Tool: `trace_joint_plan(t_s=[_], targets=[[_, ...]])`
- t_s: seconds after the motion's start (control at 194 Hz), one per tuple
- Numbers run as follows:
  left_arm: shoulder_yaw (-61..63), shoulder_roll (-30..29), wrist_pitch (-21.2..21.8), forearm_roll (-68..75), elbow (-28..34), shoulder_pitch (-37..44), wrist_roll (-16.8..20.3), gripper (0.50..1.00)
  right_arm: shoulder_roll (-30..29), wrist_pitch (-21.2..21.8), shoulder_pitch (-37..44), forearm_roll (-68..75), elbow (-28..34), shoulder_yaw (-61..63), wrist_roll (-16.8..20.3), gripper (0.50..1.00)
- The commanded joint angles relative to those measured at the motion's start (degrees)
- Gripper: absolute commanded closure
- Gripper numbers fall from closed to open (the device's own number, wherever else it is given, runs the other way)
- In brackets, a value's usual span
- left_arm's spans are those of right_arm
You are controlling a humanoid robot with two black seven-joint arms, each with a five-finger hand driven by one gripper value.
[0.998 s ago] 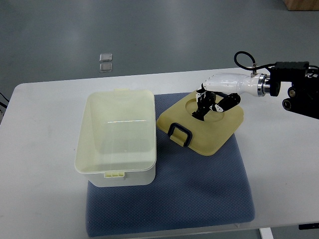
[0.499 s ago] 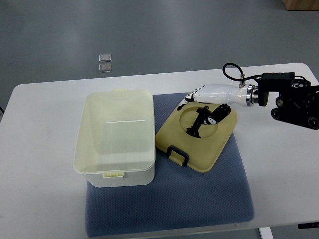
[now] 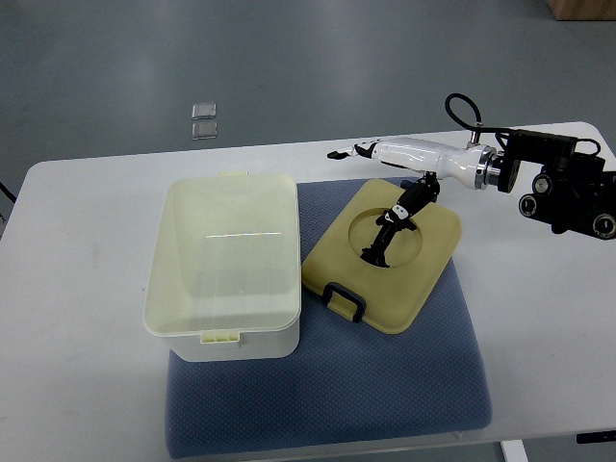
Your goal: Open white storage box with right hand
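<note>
Blue-grey textured fabric mat (image 3: 385, 395) lies nearest on the white bench (image 3: 77, 385). On its left part sits the open white rectangular plastic storage box (image 3: 223, 265), no cover on it, inside looks empty. Just right of it, pale yellow plastic lid (image 3: 383, 252) with a black carry handle (image 3: 343, 296) lies flat on the mat. Lid looks light, stiff, smooth, likely slippery; black handle or an edge is the best hold. Further back, right hand (image 3: 393, 183) hangs over the lid, fingers (image 3: 377, 248) together and pointing left, almost level, above its back edge, pinching nothing, thumb down over the round recess. Opening looks done.
</note>
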State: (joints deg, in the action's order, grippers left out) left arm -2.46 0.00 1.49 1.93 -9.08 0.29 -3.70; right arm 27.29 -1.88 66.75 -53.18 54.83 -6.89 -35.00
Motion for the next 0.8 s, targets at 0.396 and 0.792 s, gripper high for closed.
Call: trace_joint_plan(t_s=[0.396,0.792], targets=[[0.0,0.0,0.0,0.0,-0.1,0.0,0.0,0.500,-8.3,10.5,-17.6,34.1,-8.3,28.4,0.0,0.572],[0.0,0.0,0.0,0.0,0.0,0.0,0.0,0.500,-10.2,5.7,-20.3,61.3,-8.4,30.8,2.6,0.572]])
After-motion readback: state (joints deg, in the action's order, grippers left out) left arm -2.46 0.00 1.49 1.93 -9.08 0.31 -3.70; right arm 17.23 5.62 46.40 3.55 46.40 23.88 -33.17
